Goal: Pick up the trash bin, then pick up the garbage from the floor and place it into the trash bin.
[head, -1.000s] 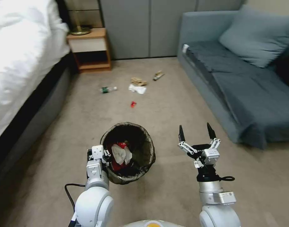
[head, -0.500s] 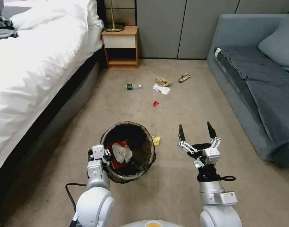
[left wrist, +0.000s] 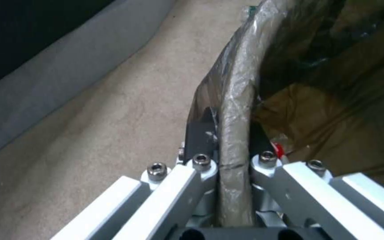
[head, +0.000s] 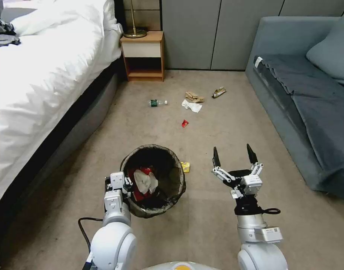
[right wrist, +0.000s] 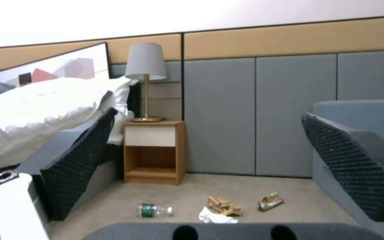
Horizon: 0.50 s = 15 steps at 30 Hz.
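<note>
My left gripper (left wrist: 234,146) is smooth white metal with steel bolts. The trash bin (head: 153,181) wears a glossy, crinkled plastic liner. My right gripper's fingertips (right wrist: 356,166) are matt black, dimpled rubber.

Left tool (head: 121,183) grips trash bin (head: 171,165) rim; right tool (head: 233,155) spread.

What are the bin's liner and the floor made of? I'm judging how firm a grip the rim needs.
The trash bin wears a thin, glossy, dark plastic bag: it wrinkles and shines where the left claw pinches the rim. The floor looks like short-pile beige carpet, matte and faintly mottled. The right claw is open.
</note>
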Tool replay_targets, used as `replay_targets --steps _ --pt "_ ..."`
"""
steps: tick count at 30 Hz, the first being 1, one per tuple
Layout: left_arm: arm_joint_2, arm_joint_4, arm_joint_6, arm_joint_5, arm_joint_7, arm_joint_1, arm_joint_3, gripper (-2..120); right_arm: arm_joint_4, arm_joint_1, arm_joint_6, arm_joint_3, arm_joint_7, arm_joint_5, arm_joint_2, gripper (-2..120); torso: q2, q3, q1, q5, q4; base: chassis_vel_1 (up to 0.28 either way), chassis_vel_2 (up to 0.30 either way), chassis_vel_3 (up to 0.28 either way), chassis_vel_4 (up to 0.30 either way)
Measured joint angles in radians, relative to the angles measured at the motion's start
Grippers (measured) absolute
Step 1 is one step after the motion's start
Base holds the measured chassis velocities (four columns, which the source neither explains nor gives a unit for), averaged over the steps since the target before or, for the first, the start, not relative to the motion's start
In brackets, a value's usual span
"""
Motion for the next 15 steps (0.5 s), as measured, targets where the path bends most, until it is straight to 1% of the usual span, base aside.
replay_targets --steps 15 --pt "0.001 -0.014 0.022 -0.033 -0.015 -0.018 -0.03 1 -0.016 0.022 -0.001 0.0 -0.001 0.009 -0.005 100 0.0 0.0 0.0 0.0 0.0 0.0 0.0 0.0 0.0"
